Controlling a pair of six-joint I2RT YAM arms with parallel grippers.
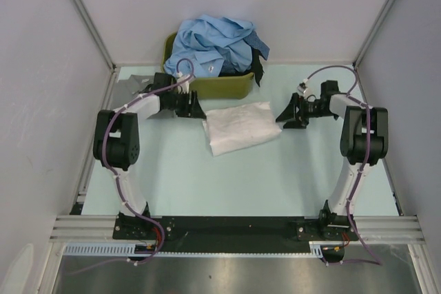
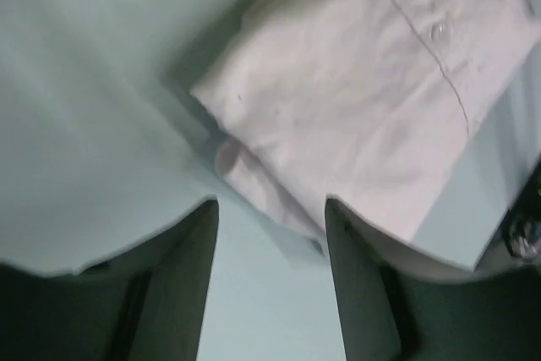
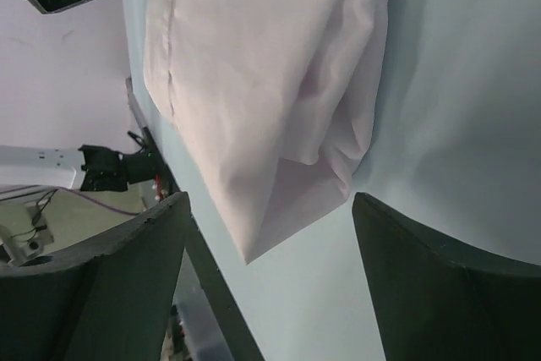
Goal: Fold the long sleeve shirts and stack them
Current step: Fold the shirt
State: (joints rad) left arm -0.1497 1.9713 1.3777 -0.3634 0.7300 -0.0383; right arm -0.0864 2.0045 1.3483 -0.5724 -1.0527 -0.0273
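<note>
Beside the left gripper [image 1: 196,105] lies the folded white shirt [image 1: 241,127].

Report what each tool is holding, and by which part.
Nothing is held. The left tool and the right tool both stand open, and the folded white cloth shirt lies on the pale green table between them.

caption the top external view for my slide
Folded white shirt between open left pincer and open right pincer; blue shirts heaped in olive tub.

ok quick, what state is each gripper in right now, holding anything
left gripper: open, holding nothing, white shirt just ahead of it
right gripper: open, holding nothing
</note>
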